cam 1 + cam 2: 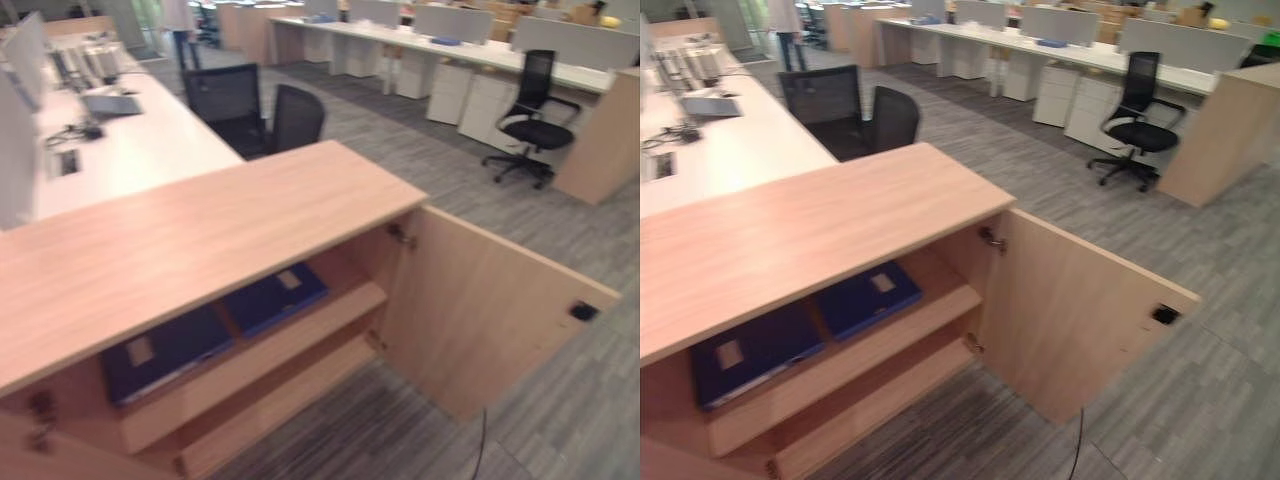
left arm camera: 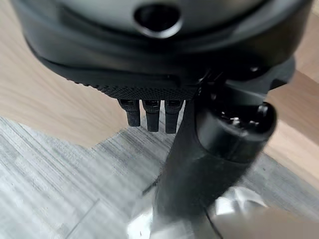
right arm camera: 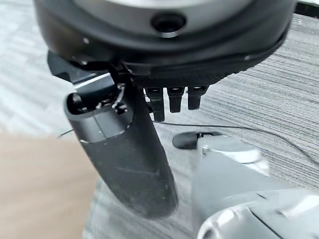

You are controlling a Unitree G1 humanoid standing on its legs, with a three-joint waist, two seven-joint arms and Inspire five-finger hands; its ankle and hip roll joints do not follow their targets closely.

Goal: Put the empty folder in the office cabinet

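Folders shelved, cabinet door open

Two blue folders lie flat on the cabinet shelf, lower left (stiff, light; take by the spine); both robot hands hang relaxed, empty.

Left folder partly under cabinet top

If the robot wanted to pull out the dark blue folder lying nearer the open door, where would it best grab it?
Probably by the front edge of the right blue folder. It lies flat on the upper shelf of the cabinet, close under the top, so there is little room above. The open door leaves the front free, so a hand should come in level from the front and pinch that edge.
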